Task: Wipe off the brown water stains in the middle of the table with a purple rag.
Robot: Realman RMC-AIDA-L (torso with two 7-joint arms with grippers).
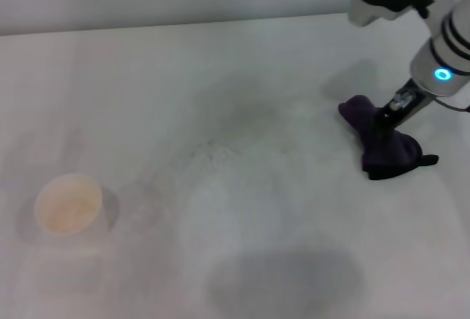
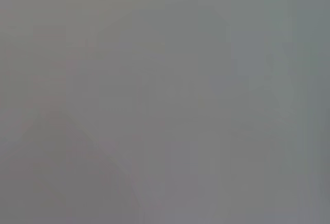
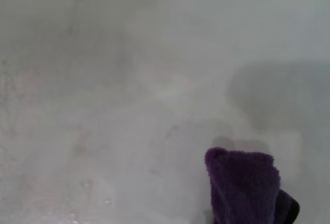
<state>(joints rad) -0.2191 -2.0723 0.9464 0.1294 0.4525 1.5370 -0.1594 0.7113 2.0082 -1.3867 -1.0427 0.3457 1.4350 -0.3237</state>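
Note:
The purple rag [image 1: 383, 145] lies bunched at the right of the white table [image 1: 147, 84], with its black edging and loop tab toward the right edge. My right gripper [image 1: 382, 126] reaches down into the rag's middle and is shut on it. The rag also shows in the right wrist view [image 3: 245, 185], with bare table beyond it. No tan-beige stain stands out in any view. Only faint grey speckled smudges [image 1: 213, 153] mark the table's middle. My left gripper is out of view, and the left wrist view shows only plain grey.
A cream-white plastic cup [image 1: 68, 203] stands at the near left of the table. A large grey shadow patch [image 1: 283, 278] lies near the front edge. The table's far edge meets a pale wall.

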